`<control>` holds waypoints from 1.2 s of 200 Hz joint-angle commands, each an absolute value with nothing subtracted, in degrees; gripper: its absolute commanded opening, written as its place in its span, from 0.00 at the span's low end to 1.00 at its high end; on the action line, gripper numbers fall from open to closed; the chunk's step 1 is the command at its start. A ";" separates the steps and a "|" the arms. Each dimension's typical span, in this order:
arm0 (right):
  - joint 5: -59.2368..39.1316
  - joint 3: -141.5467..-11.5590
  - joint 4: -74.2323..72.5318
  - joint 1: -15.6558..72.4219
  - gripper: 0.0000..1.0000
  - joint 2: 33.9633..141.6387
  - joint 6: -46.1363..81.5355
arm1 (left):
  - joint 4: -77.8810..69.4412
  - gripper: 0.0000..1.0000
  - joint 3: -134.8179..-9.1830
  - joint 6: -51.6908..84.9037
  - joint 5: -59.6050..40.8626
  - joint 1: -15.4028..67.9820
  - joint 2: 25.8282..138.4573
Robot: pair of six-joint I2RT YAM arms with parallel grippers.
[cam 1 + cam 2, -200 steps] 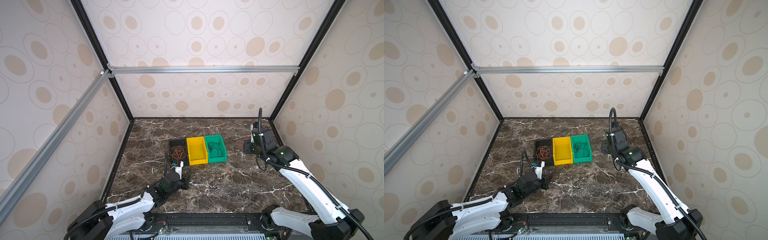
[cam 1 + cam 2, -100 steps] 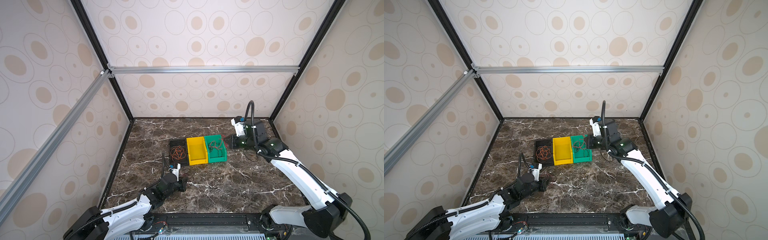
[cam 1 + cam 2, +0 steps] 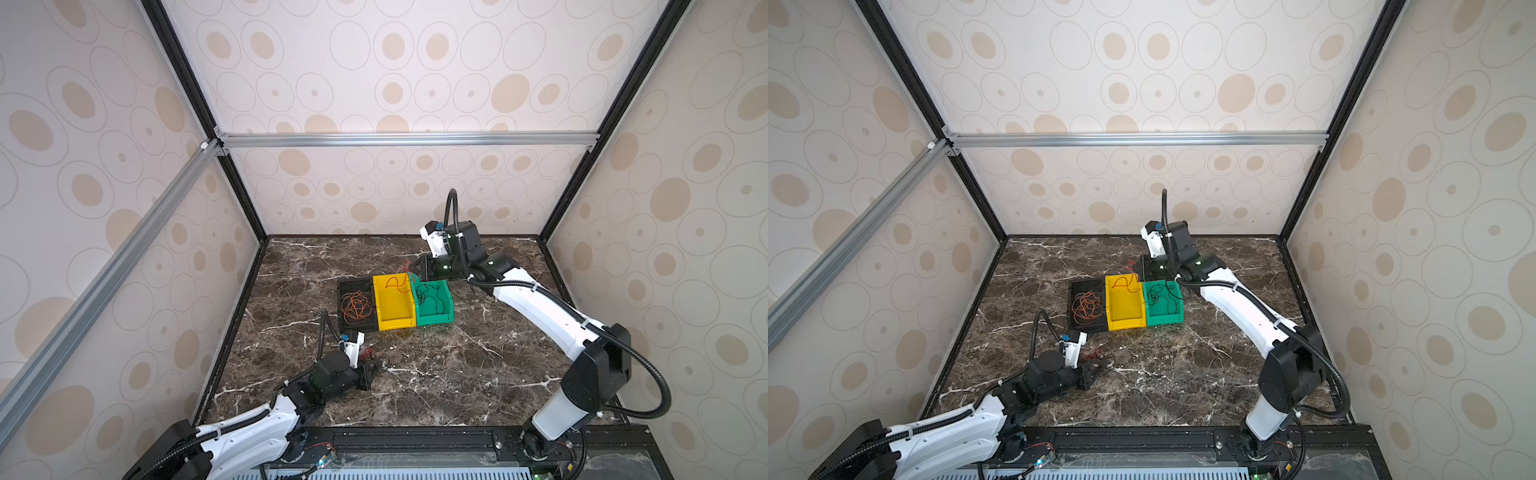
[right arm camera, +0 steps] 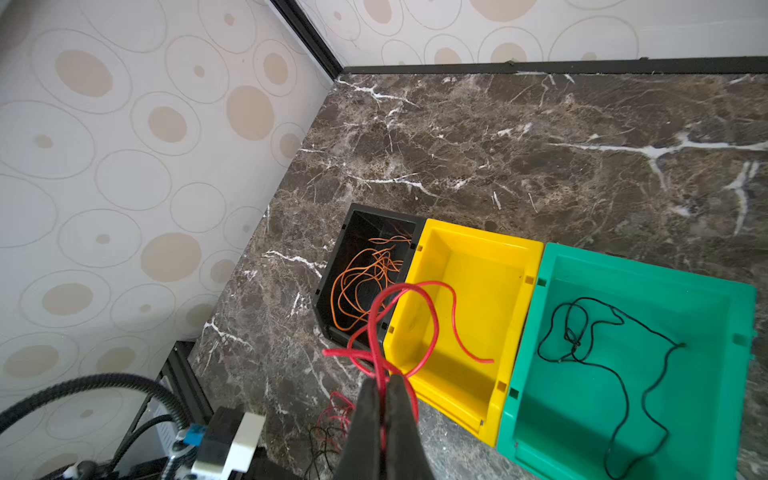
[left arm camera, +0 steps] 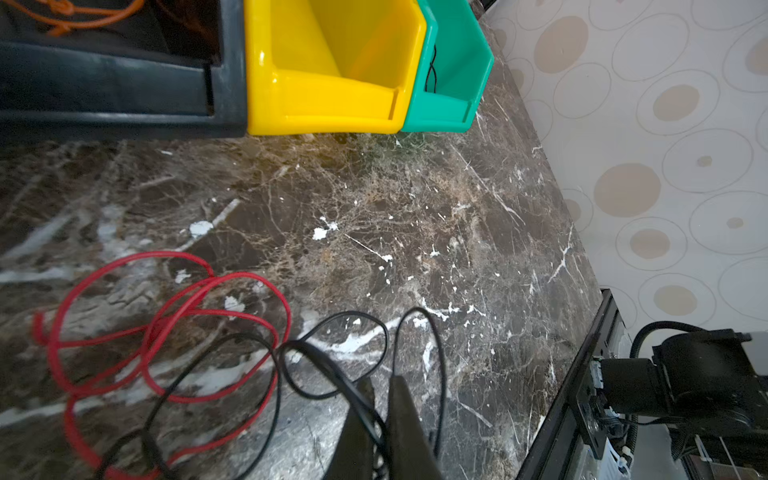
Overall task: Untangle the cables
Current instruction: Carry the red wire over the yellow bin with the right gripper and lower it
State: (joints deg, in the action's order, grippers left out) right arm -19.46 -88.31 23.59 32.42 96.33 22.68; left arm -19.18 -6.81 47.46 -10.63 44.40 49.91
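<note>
Since a second earlier, the right end effector (image 4: pixel 382 380) had swung across to the bins; it was clamped on a red cable (image 4: pixel 424 284) dangling over the yellow bin (image 4: pixel 478 235). The left end effector (image 5: pixel 382 384) lay low over the worktop (image 5: pixel 415 208) (jaws slightly parted), a black cable (image 5: pixel 324 361) running through the gap, beside a loose red coil (image 5: pixel 249 274). Orange cables (image 4: pixel 361 282) sat in the black bin (image 4: pixel 334 274).
</note>
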 commanded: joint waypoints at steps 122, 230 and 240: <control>-2.22 -97.03 29.60 39.19 0.11 116.15 17.73 | -20.78 0.10 -6.23 49.01 -11.20 44.23 43.77; -9.54 -90.61 27.38 39.04 0.45 103.84 18.72 | -20.08 0.10 -8.56 48.80 -12.47 44.21 42.90; -11.14 -88.97 27.28 39.04 0.46 101.66 18.63 | -20.30 0.10 -9.10 48.74 -13.15 44.23 42.72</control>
State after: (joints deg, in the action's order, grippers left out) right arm -7.99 -91.70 26.68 39.16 107.15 18.92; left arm -19.62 -5.89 48.53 -11.77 44.40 43.75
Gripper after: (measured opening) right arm 0.445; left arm 0.105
